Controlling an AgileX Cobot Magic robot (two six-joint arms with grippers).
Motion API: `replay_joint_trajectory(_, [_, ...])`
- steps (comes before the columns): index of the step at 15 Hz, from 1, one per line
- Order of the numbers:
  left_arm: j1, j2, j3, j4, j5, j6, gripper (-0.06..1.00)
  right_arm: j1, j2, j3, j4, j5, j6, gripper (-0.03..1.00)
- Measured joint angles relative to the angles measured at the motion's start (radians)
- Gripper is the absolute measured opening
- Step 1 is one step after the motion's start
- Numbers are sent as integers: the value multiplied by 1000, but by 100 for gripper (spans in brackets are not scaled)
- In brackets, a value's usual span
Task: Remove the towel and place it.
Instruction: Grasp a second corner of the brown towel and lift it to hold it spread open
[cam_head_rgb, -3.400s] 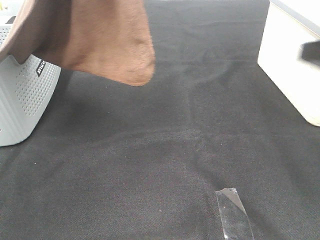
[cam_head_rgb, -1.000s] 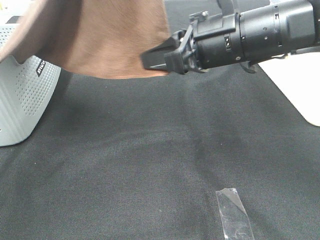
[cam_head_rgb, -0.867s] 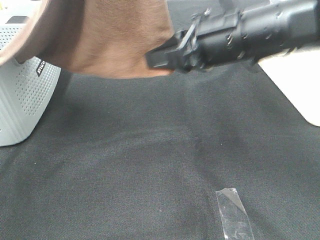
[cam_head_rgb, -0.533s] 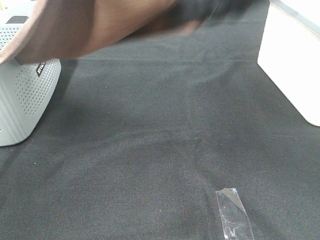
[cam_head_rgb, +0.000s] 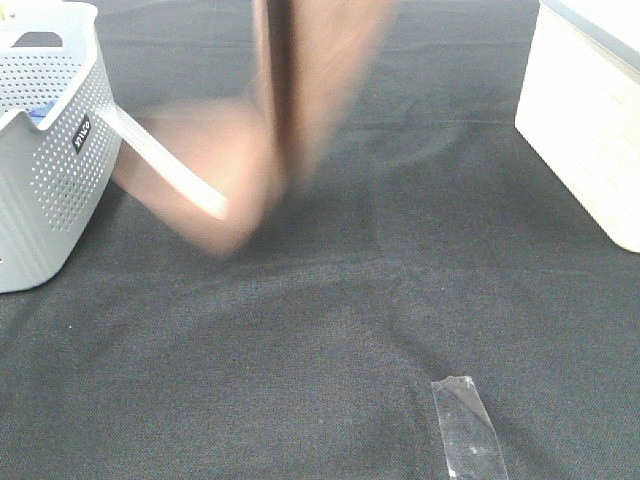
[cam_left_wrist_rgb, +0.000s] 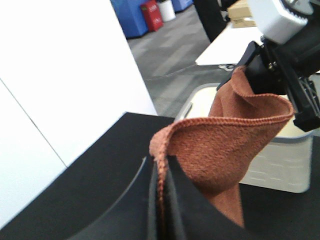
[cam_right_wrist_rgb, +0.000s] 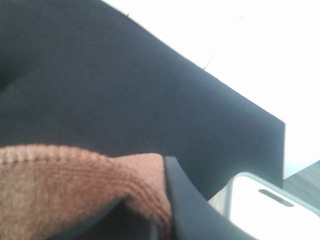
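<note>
The brown towel (cam_head_rgb: 300, 90) hangs in the air over the black table, blurred by motion, with its lower end trailing toward the grey perforated basket (cam_head_rgb: 50, 170). No gripper shows in the exterior view. In the left wrist view my left gripper (cam_left_wrist_rgb: 160, 197) is shut on a stitched edge of the towel (cam_left_wrist_rgb: 220, 150). My right gripper (cam_left_wrist_rgb: 265, 75) shows beyond it, holding the towel's other end. In the right wrist view my right gripper (cam_right_wrist_rgb: 145, 215) is shut on the towel (cam_right_wrist_rgb: 60, 185).
The basket stands at the left edge with a blue item (cam_head_rgb: 38, 112) inside. A white box (cam_head_rgb: 590, 120) stands at the right edge. A strip of clear tape (cam_head_rgb: 465, 425) is stuck to the black table cover (cam_head_rgb: 350, 330) near the front.
The towel hung from my left gripper in front of the basket. The right arm reached in, took hold of it and lifted. The towel is now swinging over the table's middle.
</note>
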Motion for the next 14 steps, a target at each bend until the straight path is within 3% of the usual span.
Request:
replay_joint_trajectory(3, [0, 24, 0, 26, -56, 36, 0, 0, 36, -29, -44, -49, 17, 1])
replay_joint_trajectory(7, [0, 74, 0, 72, -244, 88, 0, 0, 77, -29, -137, -199, 88, 1])
replay_joint_trajectory(14, [1, 154, 0, 94, -652, 126, 0, 0, 172, -34, -463, -538, 434, 1])
